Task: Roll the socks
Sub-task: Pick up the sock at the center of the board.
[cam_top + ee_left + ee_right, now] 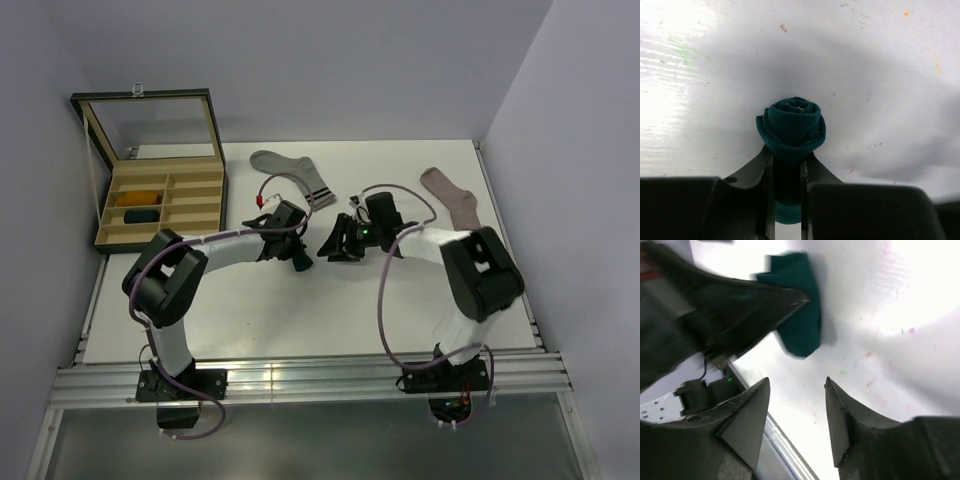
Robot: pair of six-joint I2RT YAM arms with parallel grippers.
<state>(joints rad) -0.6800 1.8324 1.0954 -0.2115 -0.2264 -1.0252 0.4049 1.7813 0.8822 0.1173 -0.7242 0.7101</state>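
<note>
A dark teal sock, rolled into a tight bundle, sits between the fingers of my left gripper, which is shut on it just above the white table. In the right wrist view the same teal sock shows beyond my right gripper, which stands open and empty a little way off. From above, the left gripper and right gripper face each other mid-table, and the roll shows between them. A mustard roll and a navy roll lie in the box.
An open compartment box with a raised glass lid stands at the back left. A grey striped sock lies flat behind the grippers, a pinkish-beige sock at the back right. Grey walls enclose the table.
</note>
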